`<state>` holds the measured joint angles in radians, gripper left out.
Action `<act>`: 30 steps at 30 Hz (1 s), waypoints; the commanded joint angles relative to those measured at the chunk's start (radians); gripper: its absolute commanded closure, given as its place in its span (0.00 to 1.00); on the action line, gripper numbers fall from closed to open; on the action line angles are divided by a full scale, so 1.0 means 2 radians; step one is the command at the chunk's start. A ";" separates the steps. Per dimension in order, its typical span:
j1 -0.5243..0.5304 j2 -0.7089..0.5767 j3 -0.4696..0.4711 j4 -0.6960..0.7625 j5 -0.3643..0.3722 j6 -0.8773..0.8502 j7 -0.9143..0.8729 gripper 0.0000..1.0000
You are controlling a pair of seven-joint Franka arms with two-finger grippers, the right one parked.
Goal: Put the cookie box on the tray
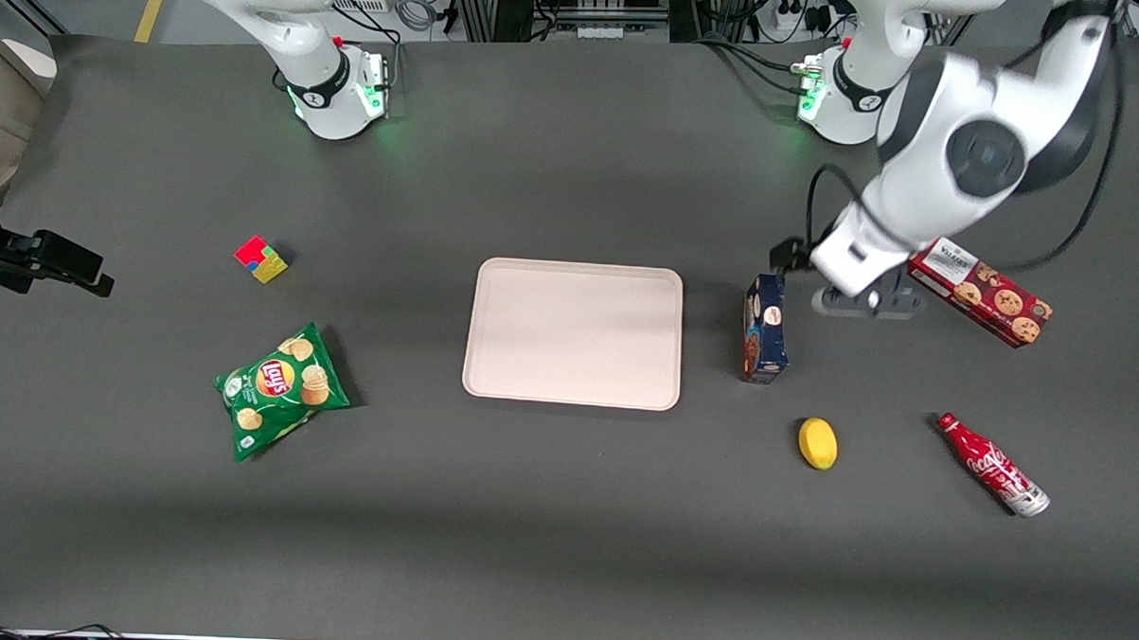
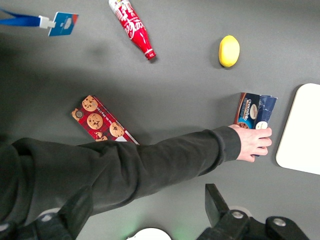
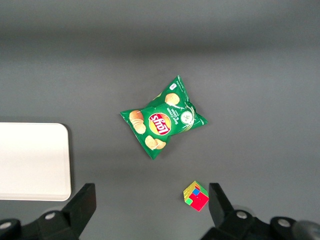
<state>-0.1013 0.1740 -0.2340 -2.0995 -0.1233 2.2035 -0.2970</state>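
Observation:
The cookie box (image 1: 764,329), a small navy carton, stands on the table beside the pale pink tray (image 1: 574,332), toward the working arm's end. My gripper (image 1: 864,302) hovers open and empty above the table, between the cookie box and a longer red cookie box (image 1: 980,292). In the left wrist view the cookie box (image 2: 255,111) lies close to the tray (image 2: 302,130), and a person's hand (image 2: 252,142) in a dark sleeve rests on the box's end. My gripper (image 2: 145,210) shows both fingers (image 2: 215,200) wide apart, well short of the box. Nothing lies on the tray.
A yellow lemon (image 1: 817,443) and a red cola bottle (image 1: 991,464) lie nearer the front camera than the cookie box. Toward the parked arm's end lie a green chips bag (image 1: 279,388) and a coloured cube (image 1: 261,258). The person's sleeved arm (image 2: 150,160) crosses over the red box.

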 commanded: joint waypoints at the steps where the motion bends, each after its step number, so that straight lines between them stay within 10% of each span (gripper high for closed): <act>1: -0.005 0.033 -0.002 0.006 0.032 0.027 -0.025 0.00; 16: -0.010 0.056 -0.011 -0.040 0.062 0.097 -0.066 0.01; 25: -0.010 0.055 -0.011 -0.046 0.062 0.105 -0.069 0.84; 30: -0.010 0.053 -0.012 -0.045 0.062 0.100 -0.069 0.95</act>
<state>-0.1142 0.3002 -0.2587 -2.1763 -0.0134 2.4001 -0.4078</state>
